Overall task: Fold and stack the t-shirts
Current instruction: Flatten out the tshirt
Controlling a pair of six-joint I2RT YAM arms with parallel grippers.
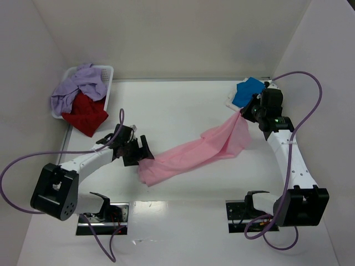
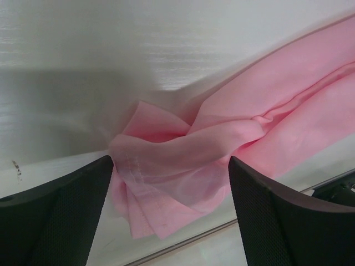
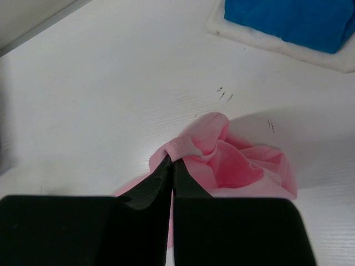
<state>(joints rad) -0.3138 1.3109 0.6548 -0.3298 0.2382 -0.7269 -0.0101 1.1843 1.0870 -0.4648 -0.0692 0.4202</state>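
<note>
Top: the pink t-shirt [image 1: 194,152] lies twisted, right of the basket [image 1: 108,72]. Left wrist: the left gripper [image 2: 171,162] stands open astride its bunched end; better to close on one hem layer. Right wrist: the right gripper [image 3: 172,160] pinches the end farther from the basket; hold it taut

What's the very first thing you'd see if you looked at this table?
A long pink t-shirt stretched across the middle of the table, its far right end pinched in the right pincer while the open left pincer straddles its near left end. Next come the bright blue t-shirt lying at the far right corner, and the red t-shirt and lavender t-shirt spilling out of a white basket at the far left.
</note>
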